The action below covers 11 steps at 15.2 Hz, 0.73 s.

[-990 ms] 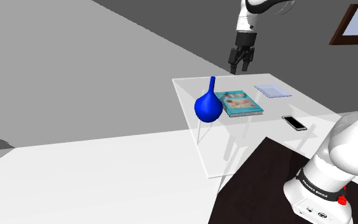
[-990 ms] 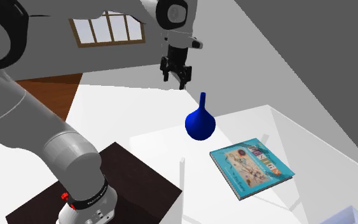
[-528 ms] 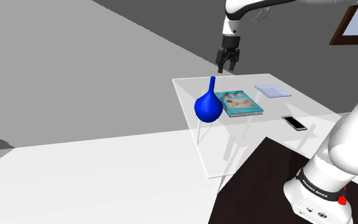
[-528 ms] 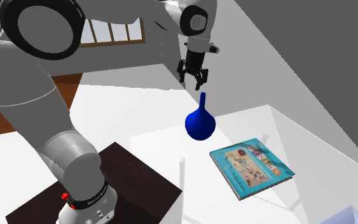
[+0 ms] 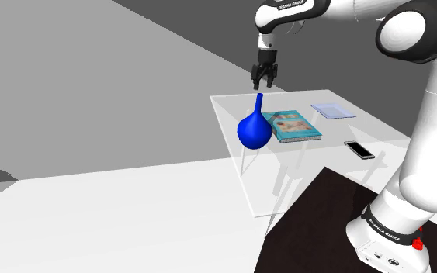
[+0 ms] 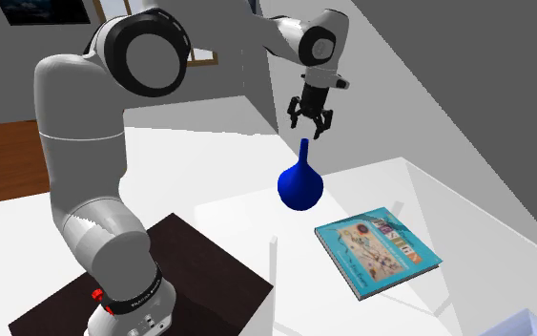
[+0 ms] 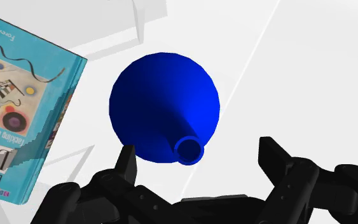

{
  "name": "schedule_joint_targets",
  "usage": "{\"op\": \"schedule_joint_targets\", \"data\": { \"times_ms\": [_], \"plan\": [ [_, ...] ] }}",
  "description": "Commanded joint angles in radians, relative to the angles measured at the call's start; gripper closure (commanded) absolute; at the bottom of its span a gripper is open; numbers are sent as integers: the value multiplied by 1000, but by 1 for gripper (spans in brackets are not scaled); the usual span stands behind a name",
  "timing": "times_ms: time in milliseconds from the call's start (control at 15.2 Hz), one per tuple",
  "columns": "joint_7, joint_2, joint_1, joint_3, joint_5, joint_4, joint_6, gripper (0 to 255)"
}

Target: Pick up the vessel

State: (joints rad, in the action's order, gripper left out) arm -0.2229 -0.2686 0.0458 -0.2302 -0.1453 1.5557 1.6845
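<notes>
The vessel (image 5: 255,128), a deep blue vase with a round body and a thin upright neck, stands near the middle of one edge of a see-through table (image 5: 317,147), at the table's left end in the shoulder view. In the second exterior view the vase (image 6: 299,186) sits at the far end of the table (image 6: 257,215). Directly above its neck hangs the black gripper (image 5: 261,84), pointing down, its 2 fingers spread wide apart and clasping nothing. The fingertips are just over the mouth of the neck and apart from it (image 6: 311,132). Seen along the gripper (image 7: 199,156), the vase (image 7: 165,105) lies below with its open mouth between the 2 fingers, nearer one than the other. Just beside the vase lies a teal book (image 5: 290,126) flat on the table, its illustrated cover facing up (image 7: 18,95). Farther along the table are a pale sheet (image 5: 333,111) and a dark phone (image 5: 358,150), well apart from the vase.
</notes>
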Motion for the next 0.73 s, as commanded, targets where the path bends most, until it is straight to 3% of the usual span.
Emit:
{"op": "schedule_joint_targets", "data": {
  "times_ms": [0, 462, 528, 660],
  "plan": [
    [-4, -21, 2, 1, -5, -8, 12, 0],
    [-11, -29, 0, 2, -8, 54, 82, 0],
    [-10, -29, 0, 3, -8, 55, 83, 255],
    [-10, -29, -1, 3, -8, 55, 83, 255]
  ]
}}
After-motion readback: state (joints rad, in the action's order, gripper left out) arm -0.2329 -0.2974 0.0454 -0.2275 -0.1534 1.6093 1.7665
